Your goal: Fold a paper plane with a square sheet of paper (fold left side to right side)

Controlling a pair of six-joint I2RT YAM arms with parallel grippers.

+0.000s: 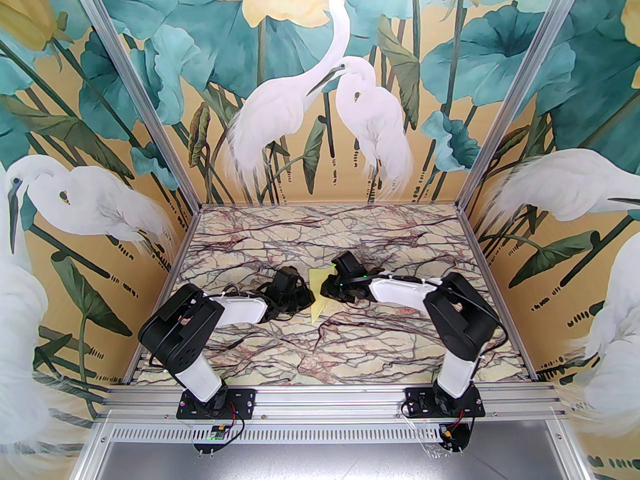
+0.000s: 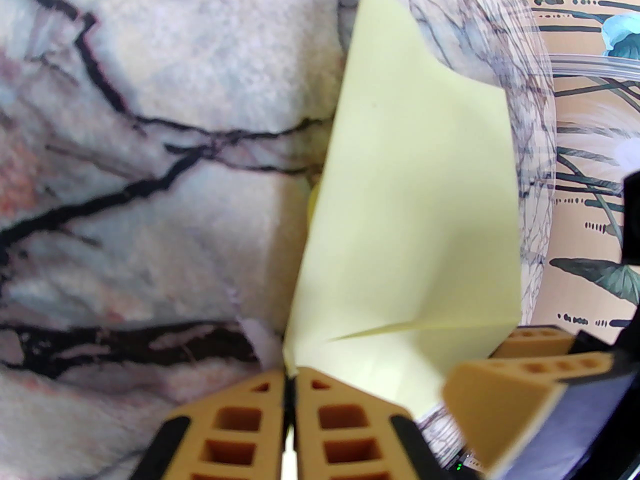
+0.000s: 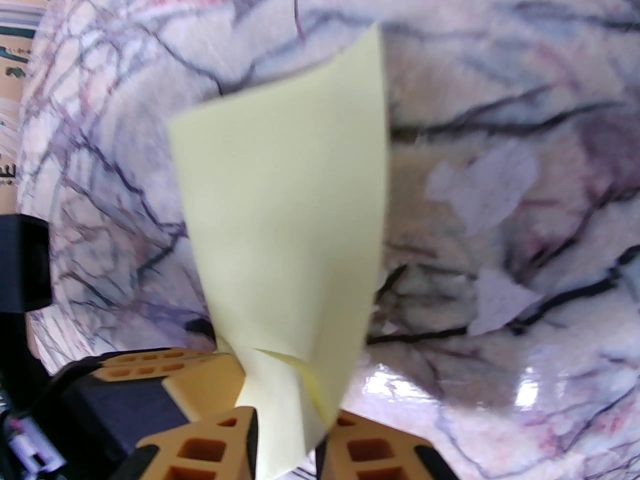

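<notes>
Where the arms meet, from above: the left gripper (image 1: 305, 293) and right gripper (image 1: 327, 288) are nose to nose over the middle of the table (image 1: 300, 358), with the yellow paper (image 1: 319, 309) caught between them.
Left wrist, grip: the left gripper (image 2: 290, 375) has its orange fingers pressed tight together, and they're clamped on the paper's near corner.
Left wrist, paper: the yellow paper (image 2: 415, 193) fans up and away, with one crease across its lower part. A white scrap (image 2: 255, 333) lies on the table beside the fingertips.
Left wrist, neighbour: the other arm's fingers (image 2: 505, 388) sit at the paper's lower right corner, set apart.
Right wrist, grip: the right gripper (image 3: 287, 443) has its jaws parted, and the paper's folded lower end sits loose in the gap.
Right wrist, paper: the yellow paper (image 3: 285, 208) rises broad. Two white scraps (image 3: 480, 188) lie on the table to its right.
Right wrist, neighbour: the left arm's fingers (image 3: 200, 383) are touching the paper's lower left edge.
</notes>
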